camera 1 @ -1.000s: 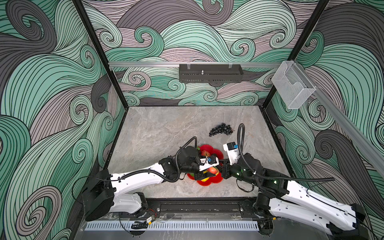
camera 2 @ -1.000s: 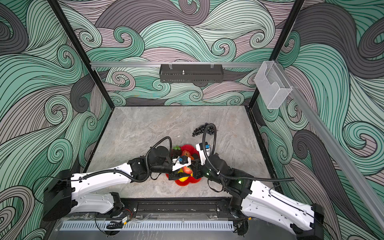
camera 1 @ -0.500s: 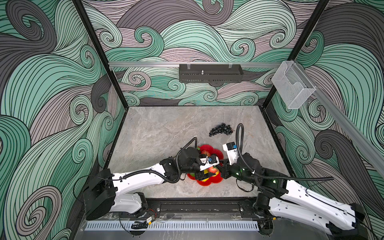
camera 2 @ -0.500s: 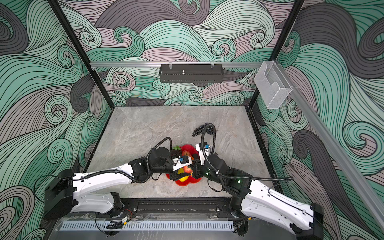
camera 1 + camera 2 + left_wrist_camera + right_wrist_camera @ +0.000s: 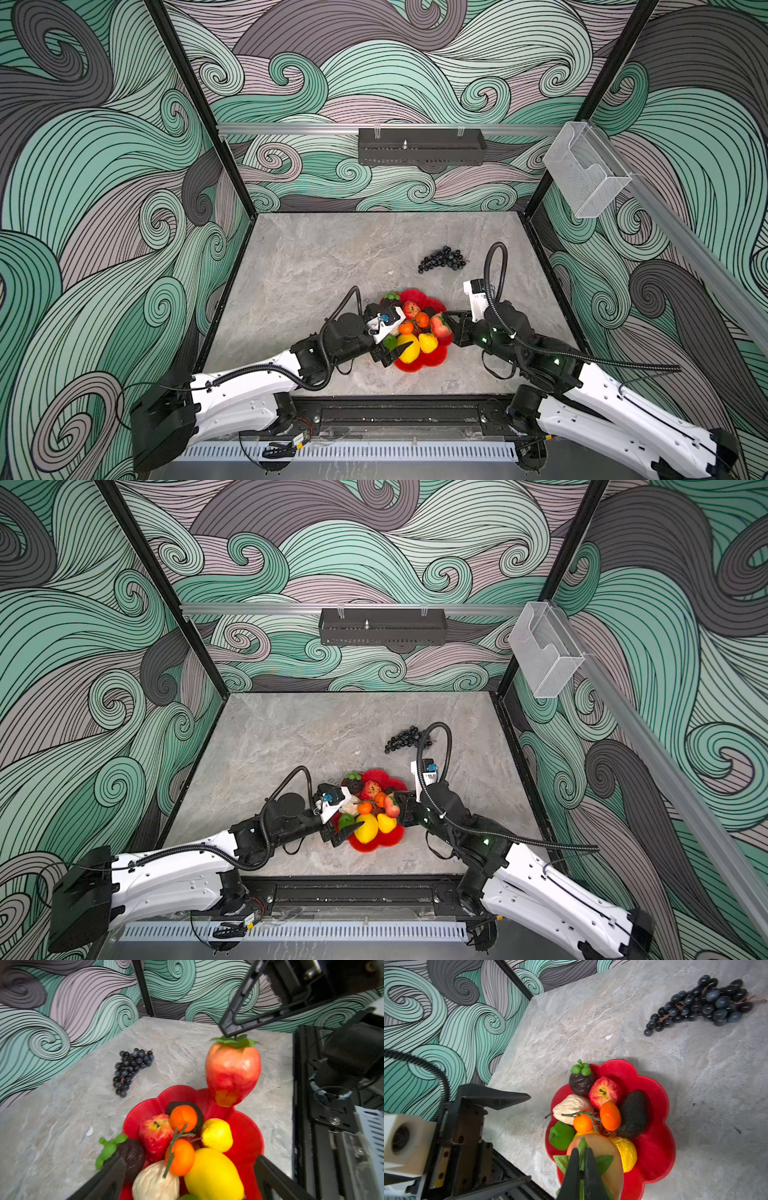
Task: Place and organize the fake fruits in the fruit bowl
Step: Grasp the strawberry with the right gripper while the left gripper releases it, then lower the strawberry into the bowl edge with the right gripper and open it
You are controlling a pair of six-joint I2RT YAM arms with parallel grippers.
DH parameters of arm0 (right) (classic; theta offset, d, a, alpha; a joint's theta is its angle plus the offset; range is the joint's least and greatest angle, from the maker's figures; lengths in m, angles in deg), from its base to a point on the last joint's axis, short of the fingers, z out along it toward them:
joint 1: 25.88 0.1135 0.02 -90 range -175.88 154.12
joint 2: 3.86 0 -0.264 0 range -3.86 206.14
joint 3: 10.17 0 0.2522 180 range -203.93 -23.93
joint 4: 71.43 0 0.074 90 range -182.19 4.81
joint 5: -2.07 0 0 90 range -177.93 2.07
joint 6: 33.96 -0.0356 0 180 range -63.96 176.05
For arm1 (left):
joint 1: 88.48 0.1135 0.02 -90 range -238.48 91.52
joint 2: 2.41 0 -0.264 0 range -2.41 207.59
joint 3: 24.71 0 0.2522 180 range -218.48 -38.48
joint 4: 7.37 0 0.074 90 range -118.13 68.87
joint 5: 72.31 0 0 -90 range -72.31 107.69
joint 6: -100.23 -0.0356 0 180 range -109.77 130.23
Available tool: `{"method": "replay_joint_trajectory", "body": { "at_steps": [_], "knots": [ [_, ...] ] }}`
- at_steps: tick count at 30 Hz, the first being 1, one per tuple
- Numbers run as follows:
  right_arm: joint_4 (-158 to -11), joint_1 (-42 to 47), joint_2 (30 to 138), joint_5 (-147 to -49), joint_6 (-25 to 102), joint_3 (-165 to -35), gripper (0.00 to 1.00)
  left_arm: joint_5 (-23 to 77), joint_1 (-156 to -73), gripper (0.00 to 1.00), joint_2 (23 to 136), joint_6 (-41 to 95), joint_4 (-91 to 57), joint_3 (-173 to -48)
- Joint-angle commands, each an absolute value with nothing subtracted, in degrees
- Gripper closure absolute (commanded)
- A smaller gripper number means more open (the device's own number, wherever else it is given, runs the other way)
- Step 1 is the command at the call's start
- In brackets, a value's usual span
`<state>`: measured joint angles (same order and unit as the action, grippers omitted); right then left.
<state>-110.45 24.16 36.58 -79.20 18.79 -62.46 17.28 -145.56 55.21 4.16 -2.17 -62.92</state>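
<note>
left tool (image 5: 189, 1160) spread wide, empty, right tool (image 5: 581, 1152) pinching strawberry (image 5: 232, 1072) by leaves (over fruit bowl (image 5: 654, 1147))

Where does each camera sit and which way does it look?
Top views: high over the robot, looking down; left arm and right arm reach the fruit bowl.
Left wrist: on the left arm, looking across the bowl; open left gripper, right gripper pinching a strawberry.
Right wrist: on the right arm, looking down past its shut fingers onto the bowl.
Shared: every view shows the grape bunch.
</note>
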Motion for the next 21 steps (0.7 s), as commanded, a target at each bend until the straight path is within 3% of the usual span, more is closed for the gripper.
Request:
{"method": "replay_joint_trajectory", "body": {
  "at_steps": [1,21],
  "knots": [
    [-110.84,21.15,37.33,-81.36,19.8,-60.16,1.0,11.87,-144.35,0.01,53.02,8.72,3.25,-61.29],
    [-103.98,13.5,34.7,-82.24,15.88,-49.01,1.0,10.83,-142.53,0.01,53.22,11.98,5.98,-59.49]
  ]
}}
